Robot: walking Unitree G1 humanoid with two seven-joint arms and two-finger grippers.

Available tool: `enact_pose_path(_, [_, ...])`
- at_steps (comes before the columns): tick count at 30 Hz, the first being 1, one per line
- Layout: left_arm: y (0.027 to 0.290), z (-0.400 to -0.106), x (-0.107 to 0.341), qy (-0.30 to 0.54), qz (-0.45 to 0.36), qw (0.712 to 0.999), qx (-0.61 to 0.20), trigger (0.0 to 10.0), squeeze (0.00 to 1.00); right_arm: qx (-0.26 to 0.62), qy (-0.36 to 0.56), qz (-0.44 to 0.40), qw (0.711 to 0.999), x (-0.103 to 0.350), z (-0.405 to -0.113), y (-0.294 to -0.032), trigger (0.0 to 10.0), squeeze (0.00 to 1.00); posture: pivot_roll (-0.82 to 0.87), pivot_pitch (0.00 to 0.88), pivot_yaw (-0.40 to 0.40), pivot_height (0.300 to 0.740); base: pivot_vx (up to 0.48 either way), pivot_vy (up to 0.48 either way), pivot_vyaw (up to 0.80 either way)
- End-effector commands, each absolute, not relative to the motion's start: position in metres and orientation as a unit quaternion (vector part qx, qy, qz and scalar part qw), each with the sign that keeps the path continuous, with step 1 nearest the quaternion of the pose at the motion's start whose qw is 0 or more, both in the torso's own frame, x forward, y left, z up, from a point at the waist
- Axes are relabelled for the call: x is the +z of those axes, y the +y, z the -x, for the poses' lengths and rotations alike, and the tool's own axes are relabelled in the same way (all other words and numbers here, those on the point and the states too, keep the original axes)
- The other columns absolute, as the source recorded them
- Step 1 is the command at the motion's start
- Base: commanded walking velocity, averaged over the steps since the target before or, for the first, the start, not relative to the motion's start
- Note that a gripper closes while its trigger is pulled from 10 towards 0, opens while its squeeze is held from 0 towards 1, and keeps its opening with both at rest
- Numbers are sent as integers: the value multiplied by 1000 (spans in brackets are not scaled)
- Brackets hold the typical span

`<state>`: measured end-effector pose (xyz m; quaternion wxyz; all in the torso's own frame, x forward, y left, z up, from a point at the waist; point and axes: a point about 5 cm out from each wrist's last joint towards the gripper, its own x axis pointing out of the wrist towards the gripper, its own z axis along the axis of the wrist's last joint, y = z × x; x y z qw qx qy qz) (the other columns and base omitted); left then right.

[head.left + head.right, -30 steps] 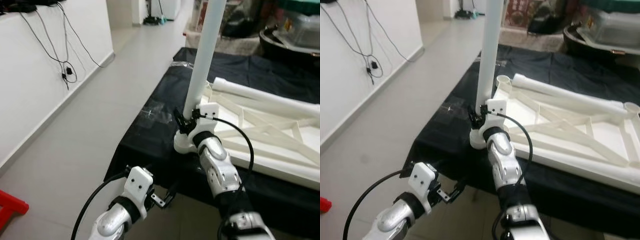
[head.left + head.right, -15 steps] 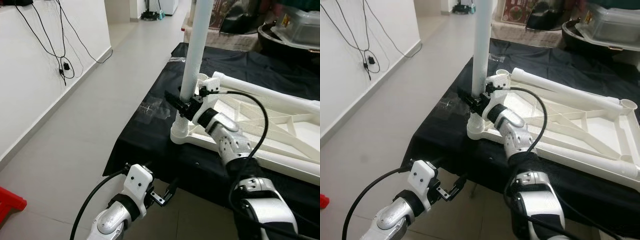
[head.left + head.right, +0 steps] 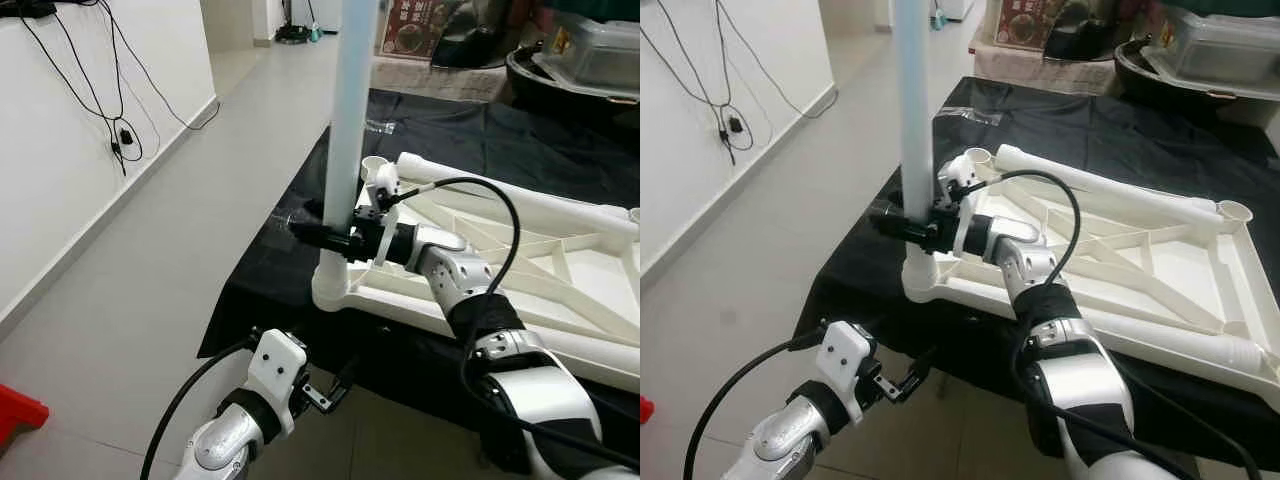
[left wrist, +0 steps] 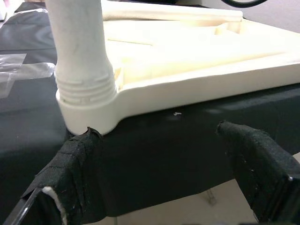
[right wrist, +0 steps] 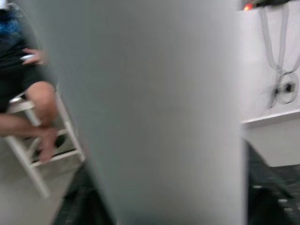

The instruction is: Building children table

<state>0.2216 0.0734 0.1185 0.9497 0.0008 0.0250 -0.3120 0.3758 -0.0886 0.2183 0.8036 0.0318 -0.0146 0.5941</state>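
The right pincer pinches the white table leg low down, holding it upright in the near-left corner socket of the upturned tabletop, probably for screwing home. That tabletop lies on the black-draped worktop; the left pincer hangs spread, near and below its edge.

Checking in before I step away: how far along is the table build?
Done: one white leg stands upright in the near corner socket of the upside-down tabletop on the black cloth.
In hand: the right gripper clamps that leg just above the socket; the left gripper hangs open below the edge.
Left: two other corner sockets look empty; another leg lies loose on the tabletop.
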Motion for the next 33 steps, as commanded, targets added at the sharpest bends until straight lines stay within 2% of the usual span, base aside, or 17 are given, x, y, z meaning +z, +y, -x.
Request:
enact_pose_path(1, [73,-220,116,33,0,950,-310,10000,0,612,-8,-23,790,217,-374,-76,0,0,96,96,-83,740,0,0,0])
enact_pose_path(4, [74,-220,116,32,0,950,-309,10000,0,583,-25,-22,812,220,-378,-74,0,0,94,96,-82,740,0,0,0])
enact_pose_path(7, [74,-221,116,33,0,950,-310,10000,0,487,-59,-40,870,225,-387,-81,0,0,85,96,-78,740,0,0,0])
enact_pose_path(8, [74,-221,116,33,0,950,-310,10000,0,487,-59,-40,870,225,-387,-81,0,0,85,96,-78,740,0,0,0])
enact_pose_path(10, [74,-221,116,33,0,950,-311,10000,0,412,-72,-41,908,226,-393,-91,0,0,83,96,-77,740,0,0,0])
enact_pose_path(11, [74,-221,116,33,0,950,-311,10000,0,412,-72,-41,908,226,-393,-91,0,0,83,96,-77,740,0,0,0])
enact_pose_path(13, [74,-221,115,34,-1,950,-312,10000,0,280,-81,-43,956,225,-399,-109,0,0,81,96,-75,740,0,0,0])
enact_pose_path(14, [74,-222,115,34,-1,950,-312,10000,0,239,-83,-47,966,224,-400,-114,0,0,81,96,-75,740,0,0,0])
enact_pose_path(15, [74,-222,115,34,-1,949,-312,10000,0,137,-78,-53,986,220,-400,-130,0,0,81,96,-75,740,0,0,0])
enact_pose_path(20, [74,-222,115,34,-2,949,-312,10000,0,-84,-59,-65,993,210,-387,-161,0,0,75,95,-72,740,0,0,0])
enact_pose_path(26, [74,-222,115,34,-4,950,-311,10000,0,-184,-55,-104,976,208,-372,-154,0,0,81,95,-74,740,0,0,0])
enact_pose_path(27, [74,-222,115,34,-4,950,-310,10000,0,-189,-48,-111,975,207,-371,-146,1098,0,80,94,-73,740,0,0,0])
enact_pose_path(28, [74,-222,115,34,-4,950,-310,10000,0,-191,-42,-112,974,207,-370,-140,4471,0,80,94,-73,740,0,0,0])
enact_pose_path(30, [74,-222,115,34,-4,950,-310,10000,0,-191,-42,-112,974,207,-370,-140,4471,0,80,94,-73,740,0,0,0])
enact_pose_path(31, [75,-223,116,29,-7,951,-309,10000,0,-154,-47,-101,982,205,-370,-128,10000,0,73,92,-71,740,0,0,0])
enact_pose_path(32, [75,-223,116,29,-7,951,-309,10000,0,-154,-47,-101,982,205,-370,-128,10000,0,73,92,-71,740,0,0,0])
enact_pose_path(33, [75,-223,117,24,-9,952,-306,10000,0,-131,-58,-99,985,204,-370,-124,10000,1000,71,93,-68,740,0,0,0])
